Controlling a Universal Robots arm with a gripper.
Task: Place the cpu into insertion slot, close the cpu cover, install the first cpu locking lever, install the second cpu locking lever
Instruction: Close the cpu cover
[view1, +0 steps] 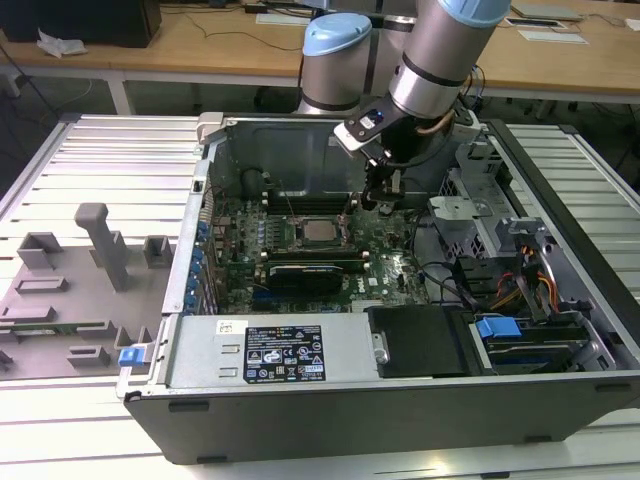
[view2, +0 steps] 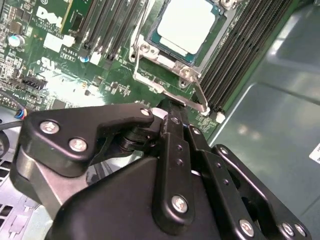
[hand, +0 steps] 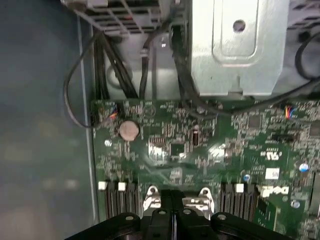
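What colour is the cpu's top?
Silver-grey cpu; clearest in the second wrist view.

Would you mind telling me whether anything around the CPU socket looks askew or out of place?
Nothing looks damaged. The cpu sits flat, framed by the cpu cover. One oddity: a thin metal lever slants away from the cover's corner rather than lying along it, seemingly unlatched, just by the gripper.

Exterior view: high, set back, looking down into open computer case on worktop. Both wrist views: close, steeply down past pincer onto motherboard, seemingly facing opposite ways. Motherboard shared by all three.
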